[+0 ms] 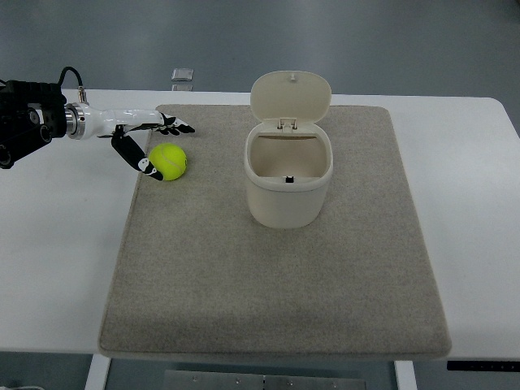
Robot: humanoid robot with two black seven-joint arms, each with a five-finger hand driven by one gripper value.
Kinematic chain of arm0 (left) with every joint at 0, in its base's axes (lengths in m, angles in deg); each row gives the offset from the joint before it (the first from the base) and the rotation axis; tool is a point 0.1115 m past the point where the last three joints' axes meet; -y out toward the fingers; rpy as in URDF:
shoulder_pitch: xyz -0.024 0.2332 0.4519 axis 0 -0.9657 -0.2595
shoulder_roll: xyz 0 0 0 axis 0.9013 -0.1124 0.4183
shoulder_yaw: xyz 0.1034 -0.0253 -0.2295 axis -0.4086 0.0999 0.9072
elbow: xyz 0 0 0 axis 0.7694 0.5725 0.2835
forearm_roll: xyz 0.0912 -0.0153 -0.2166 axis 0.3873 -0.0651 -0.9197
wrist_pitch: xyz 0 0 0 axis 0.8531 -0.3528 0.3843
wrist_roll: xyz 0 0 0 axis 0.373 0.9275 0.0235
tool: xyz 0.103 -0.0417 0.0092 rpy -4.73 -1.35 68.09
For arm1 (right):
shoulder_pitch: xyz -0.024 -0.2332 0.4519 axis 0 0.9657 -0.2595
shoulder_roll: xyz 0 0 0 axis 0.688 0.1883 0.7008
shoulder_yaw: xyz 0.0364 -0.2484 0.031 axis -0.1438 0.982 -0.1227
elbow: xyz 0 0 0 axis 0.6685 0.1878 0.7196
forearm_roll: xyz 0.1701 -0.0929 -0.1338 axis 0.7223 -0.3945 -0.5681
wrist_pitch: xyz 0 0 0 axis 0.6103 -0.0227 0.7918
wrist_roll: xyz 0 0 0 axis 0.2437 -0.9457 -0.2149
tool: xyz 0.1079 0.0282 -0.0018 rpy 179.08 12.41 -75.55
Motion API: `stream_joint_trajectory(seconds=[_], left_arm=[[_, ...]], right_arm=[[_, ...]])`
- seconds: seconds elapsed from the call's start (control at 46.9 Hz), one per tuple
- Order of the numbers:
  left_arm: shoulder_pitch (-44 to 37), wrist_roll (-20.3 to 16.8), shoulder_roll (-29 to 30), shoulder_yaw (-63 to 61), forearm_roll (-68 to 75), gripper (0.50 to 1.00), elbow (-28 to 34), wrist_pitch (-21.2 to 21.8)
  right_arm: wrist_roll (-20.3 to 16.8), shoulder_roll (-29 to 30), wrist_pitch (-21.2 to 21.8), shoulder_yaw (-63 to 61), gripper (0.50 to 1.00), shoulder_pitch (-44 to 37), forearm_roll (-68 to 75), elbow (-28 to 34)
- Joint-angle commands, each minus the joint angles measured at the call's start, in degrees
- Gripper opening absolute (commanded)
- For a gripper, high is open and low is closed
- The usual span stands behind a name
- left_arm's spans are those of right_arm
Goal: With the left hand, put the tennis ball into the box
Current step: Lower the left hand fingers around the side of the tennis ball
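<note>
I am only at the start of this job: the fuzzy yellow-green tennis ball is lying on the grey-beige felt mat, near the mat's left edge and toward its far left corner, and nothing is in the box yet. The cream plastic box with its hinged lid standing open is sitting well apart from the ball, nearer the middle of the mat's far half, its mouth clear and ready. My left hand is reaching in over the white table from its left edge. My fingers are spread, stretching above the far side of the ball, while my thumb is angling down on the ball's left side, looking as if it is just touching it. I am holding nothing; grasping, lifting, carrying and dropping are all left to do.
</note>
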Motion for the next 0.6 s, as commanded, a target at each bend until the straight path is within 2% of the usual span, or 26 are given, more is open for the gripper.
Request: stream_joint_trajectory(seconds=[0.0,0.149,0.576], left_arm=[[-0.1,0.0,0.0,0.0,0.1,0.973,-0.3,0.1],[-0.2,0.0,0.0,-0.1,0.6,0.973,-0.3,1.7],[-0.3,0.0,0.0,-0.1,2.4,0.973,-0.9,1.8]], right_arm=[[0.0,0.0,0.0,0.0,0.903,0.0,0.0,0.0],[0.0,0.0,0.0,0.0,0.903,0.0,0.0,0.0],[0.0,0.0,0.0,0.1,0.903,0.0,0.0,0.0]])
